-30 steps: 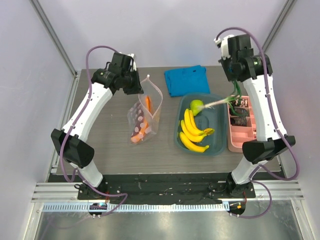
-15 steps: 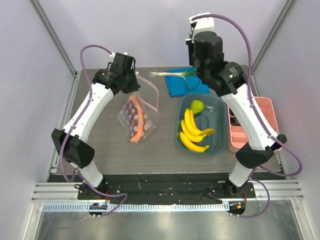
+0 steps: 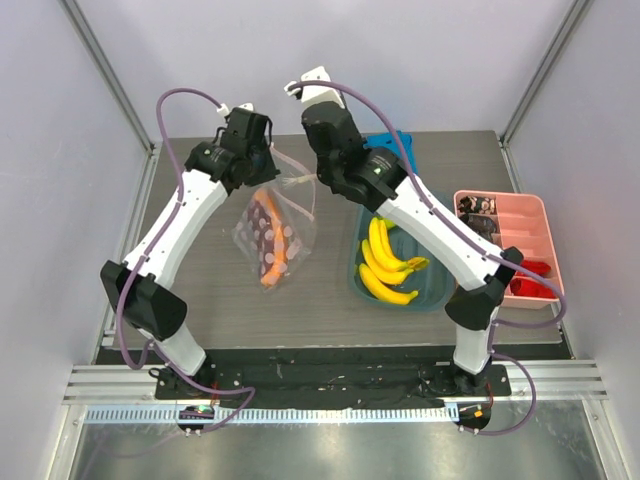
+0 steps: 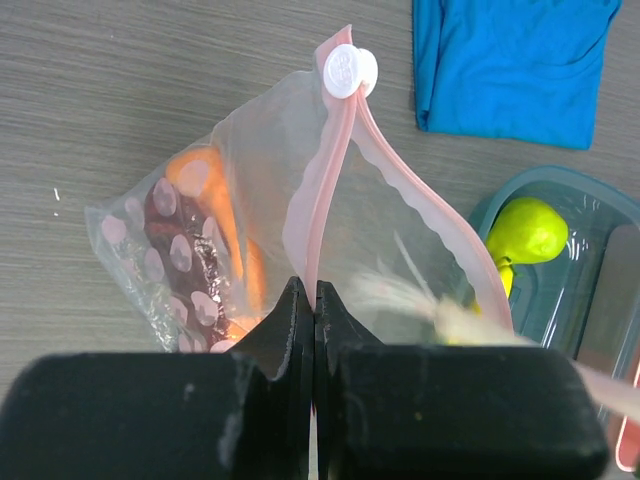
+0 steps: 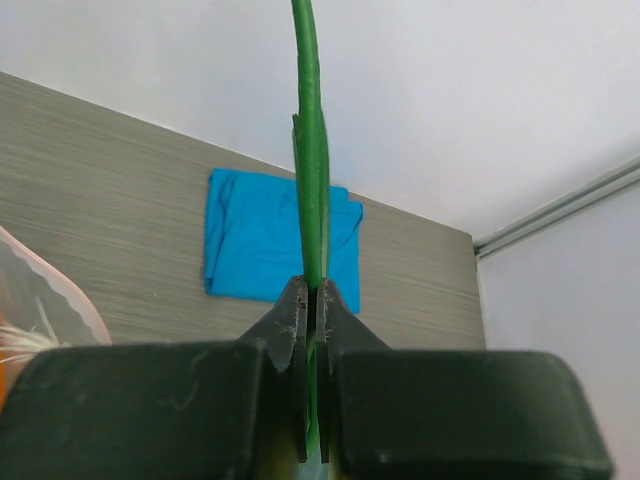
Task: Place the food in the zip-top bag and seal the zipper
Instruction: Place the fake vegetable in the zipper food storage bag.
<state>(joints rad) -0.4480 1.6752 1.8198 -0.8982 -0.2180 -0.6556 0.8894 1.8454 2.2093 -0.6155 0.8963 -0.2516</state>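
Green onion stalk [image 5: 308, 150] clamped in right gripper [image 5: 311, 290]; pink zipper strip [image 4: 322, 190] of clear dotted plastic bag [image 4: 255, 150] pinched by left gripper [image 4: 313, 295]

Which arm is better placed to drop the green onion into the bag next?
Right. The right gripper is shut on the green onion, its white root end at the open mouth of the zip-top bag; the left gripper pinches the zipper.

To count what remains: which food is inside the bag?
The orange carrot; banana bunch and green fruit lie in the tub, right gripper holds the onion.
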